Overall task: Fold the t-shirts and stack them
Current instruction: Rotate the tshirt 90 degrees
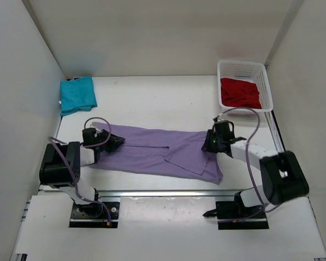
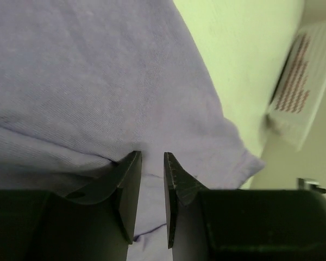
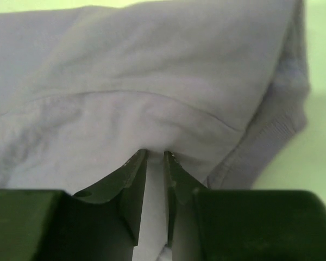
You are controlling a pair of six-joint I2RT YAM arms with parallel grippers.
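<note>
Two claws pinching the lavender t-shirt point(image 1: 157, 152) laid lengthwise across the near worktop point(image 1: 152, 103): left claw point(image 1: 115, 142) nipped on its left end, right claw point(image 1: 207, 142) nipped on its right end, cloth bunched between nearly closed fingers. Soft, light, floppy, likely to sag and crease; best taken at hems and corners. Teal t-shirt point(image 1: 77, 93) folded far left, red t-shirt point(image 1: 240, 92) in the basket point(image 1: 244, 69).

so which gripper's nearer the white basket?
Right. The right gripper sits at the lavender t-shirt's right end, just below the white basket. The left gripper is at the shirt's left end, across the table.
</note>
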